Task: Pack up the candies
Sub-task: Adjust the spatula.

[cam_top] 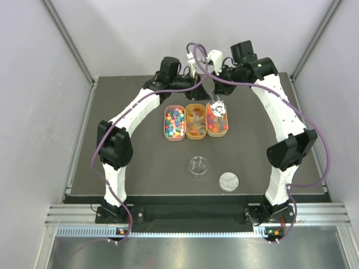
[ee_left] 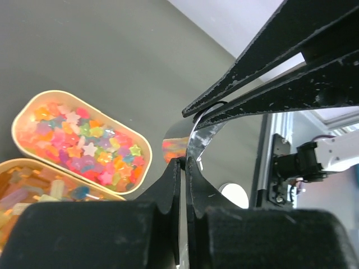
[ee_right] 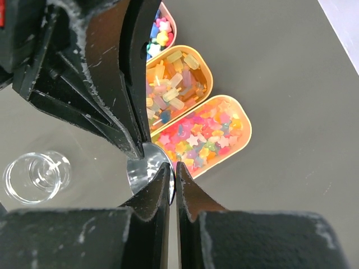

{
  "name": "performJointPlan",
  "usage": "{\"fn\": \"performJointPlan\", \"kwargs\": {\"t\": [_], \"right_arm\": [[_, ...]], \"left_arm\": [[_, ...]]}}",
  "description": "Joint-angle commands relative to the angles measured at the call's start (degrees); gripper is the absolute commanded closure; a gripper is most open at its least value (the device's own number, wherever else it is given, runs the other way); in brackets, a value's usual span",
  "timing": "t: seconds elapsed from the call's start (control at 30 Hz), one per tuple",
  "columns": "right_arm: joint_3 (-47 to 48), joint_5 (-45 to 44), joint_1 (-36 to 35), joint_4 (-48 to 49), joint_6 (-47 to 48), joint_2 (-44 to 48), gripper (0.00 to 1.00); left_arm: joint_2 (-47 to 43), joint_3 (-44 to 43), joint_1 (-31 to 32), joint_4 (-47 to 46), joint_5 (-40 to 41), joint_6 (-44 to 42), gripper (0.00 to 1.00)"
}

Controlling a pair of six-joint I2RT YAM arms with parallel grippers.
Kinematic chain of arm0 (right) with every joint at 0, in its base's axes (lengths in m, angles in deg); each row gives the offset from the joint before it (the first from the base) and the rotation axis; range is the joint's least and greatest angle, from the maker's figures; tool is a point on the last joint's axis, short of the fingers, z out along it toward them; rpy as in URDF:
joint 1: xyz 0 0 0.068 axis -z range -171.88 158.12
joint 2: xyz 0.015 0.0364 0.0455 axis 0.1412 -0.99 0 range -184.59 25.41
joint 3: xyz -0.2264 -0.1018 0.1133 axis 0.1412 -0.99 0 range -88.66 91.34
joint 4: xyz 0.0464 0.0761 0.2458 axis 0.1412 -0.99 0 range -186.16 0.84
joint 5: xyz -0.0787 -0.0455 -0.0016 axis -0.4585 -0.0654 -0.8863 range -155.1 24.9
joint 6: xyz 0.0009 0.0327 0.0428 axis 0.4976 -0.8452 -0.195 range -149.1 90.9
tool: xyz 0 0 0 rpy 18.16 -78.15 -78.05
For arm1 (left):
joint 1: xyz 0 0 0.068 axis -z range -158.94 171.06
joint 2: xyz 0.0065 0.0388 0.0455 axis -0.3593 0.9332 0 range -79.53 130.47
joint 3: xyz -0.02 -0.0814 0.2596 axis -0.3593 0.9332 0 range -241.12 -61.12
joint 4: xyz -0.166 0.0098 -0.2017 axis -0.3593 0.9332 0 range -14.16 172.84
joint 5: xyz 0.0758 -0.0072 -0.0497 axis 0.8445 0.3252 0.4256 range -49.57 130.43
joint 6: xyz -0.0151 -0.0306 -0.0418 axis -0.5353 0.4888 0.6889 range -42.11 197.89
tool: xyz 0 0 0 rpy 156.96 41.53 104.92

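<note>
The candies lie in three oval orange trays: multicoloured stars, pale stick gummies and bright star pieces. A small shiny round metal piece hangs high above the table. My left gripper is shut on one edge of it. My right gripper is shut on another edge. Each wrist view shows the other gripper's fingers pinching the same piece. Whether the piece carries any candy I cannot tell.
A small clear round jar stands open in front of the trays. Its silver disc lid lies to the jar's right. The dark table mat ends at metal rails on both sides.
</note>
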Motion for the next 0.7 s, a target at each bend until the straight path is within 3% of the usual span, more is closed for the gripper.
{"fn": "performJointPlan", "kwargs": {"t": [0.0,0.1,0.13,0.17,0.3,0.5,0.67], "right_arm": [[0.8,3.9,-3.0,3.4,0.0,0.7,1.00],[-0.3,1.9,-2.9,3.7,-0.2,1.4,0.93],[-0.8,0.9,-3.0,3.8,-0.6,1.6,0.87],[-1.0,0.7,-2.9,3.6,-0.8,2.0,0.73],[-1.1,-1.5,-2.8,3.7,-0.4,4.7,0.46],[-6.5,-6.9,-2.3,7.3,-0.8,13.9,0.40],[-20.4,-14.5,-0.8,21.4,-1.6,25.2,0.40]], "left_arm": [[-2.3,0.3,1.4,-12.3,-10.0,6.4,1.00],[-3.8,0.6,1.0,-12.4,-9.6,6.3,1.00],[-4.6,0.7,0.9,-11.6,-9.1,6.0,1.00],[-5.1,0.7,0.8,-11.1,-8.7,5.8,1.00],[-7.0,0.7,0.0,-7.2,-5.8,2.1,1.00],[-8.6,3.6,-4.2,-5.8,-1.8,3.1,1.00],[-8.1,6.7,-10.3,-7.8,2.2,10.3,1.00]]}}
